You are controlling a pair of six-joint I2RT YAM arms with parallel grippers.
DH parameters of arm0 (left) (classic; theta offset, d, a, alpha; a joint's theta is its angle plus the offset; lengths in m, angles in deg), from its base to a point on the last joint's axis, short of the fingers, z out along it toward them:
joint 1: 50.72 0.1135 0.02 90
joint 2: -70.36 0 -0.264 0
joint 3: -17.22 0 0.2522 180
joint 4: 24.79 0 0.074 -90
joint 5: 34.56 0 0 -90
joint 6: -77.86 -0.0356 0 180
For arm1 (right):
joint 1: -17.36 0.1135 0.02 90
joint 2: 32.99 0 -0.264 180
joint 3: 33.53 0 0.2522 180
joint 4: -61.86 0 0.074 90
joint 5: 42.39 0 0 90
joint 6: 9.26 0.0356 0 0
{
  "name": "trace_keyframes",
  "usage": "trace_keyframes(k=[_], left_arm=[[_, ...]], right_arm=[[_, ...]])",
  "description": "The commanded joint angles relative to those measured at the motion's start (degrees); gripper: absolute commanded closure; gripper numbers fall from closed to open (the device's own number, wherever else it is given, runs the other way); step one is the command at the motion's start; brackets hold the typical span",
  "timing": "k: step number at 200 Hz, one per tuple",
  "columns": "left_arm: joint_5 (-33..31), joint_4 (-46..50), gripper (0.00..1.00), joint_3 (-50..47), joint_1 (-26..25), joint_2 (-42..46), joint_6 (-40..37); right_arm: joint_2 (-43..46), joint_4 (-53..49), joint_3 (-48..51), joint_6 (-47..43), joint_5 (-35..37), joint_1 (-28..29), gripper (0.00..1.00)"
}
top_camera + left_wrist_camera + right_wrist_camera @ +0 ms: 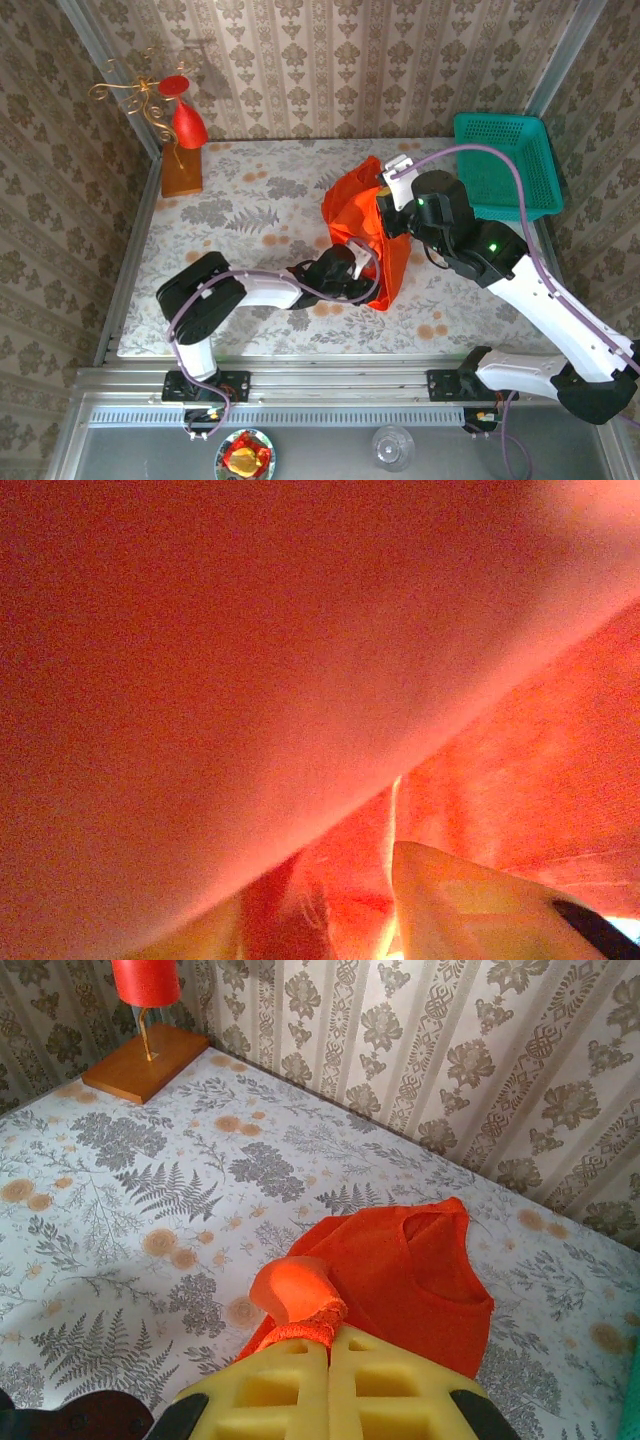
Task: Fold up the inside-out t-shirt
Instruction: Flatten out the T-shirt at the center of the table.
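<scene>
T-shirt (250, 680) fabric, seemingly around left gripper (320, 905)

Orange-red t-shirt (350, 205), grey fern-printed table (230, 215), teal basket (505, 160).

Bright, even light falls from above on the table (250, 190) in the top view, and the picture is sharp. The ornament (185, 120) throws a faint shadow on the far wall (330, 60). In the left wrist view the t-shirt (250, 680) lies too close to the lens: a blurred orange glow, with one pale finger (460, 910) out of focus. The right wrist view is clear, with a soft shadow at near left; the yellow fingers (280, 1390) look slightly soft.
</scene>
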Motion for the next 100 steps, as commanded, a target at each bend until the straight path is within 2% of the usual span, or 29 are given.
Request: trace_keyframes(k=[1,23,43,60,100], left_arm=[[2.0,-1.7,0.68,-0.2,0.2,-0.6,1.4],[1.1,-1.1,0.86,-1.4,0.7,0.2,1.4],[-2.0,0.3,0.97,-3.9,2.2,5.6,0.2],[-5.0,5.0,1.0,-5.6,5.4,13.7,-1.6],[-6.9,22.1,1.0,-1.0,18.5,37.3,-8.1]], right_arm=[[1.3,0.7,-1.2,-0.1,3.9,-0.6,1.0],[2.1,-0.4,-0.4,-0.4,8.0,-2.2,1.0],[3.9,-0.9,1.1,-0.3,9.7,-4.2,1.0],[6.0,-1.3,2.8,0.3,10.2,-6.3,1.0],[10.9,-1.5,7.2,3.0,10.3,-10.3,1.0]])
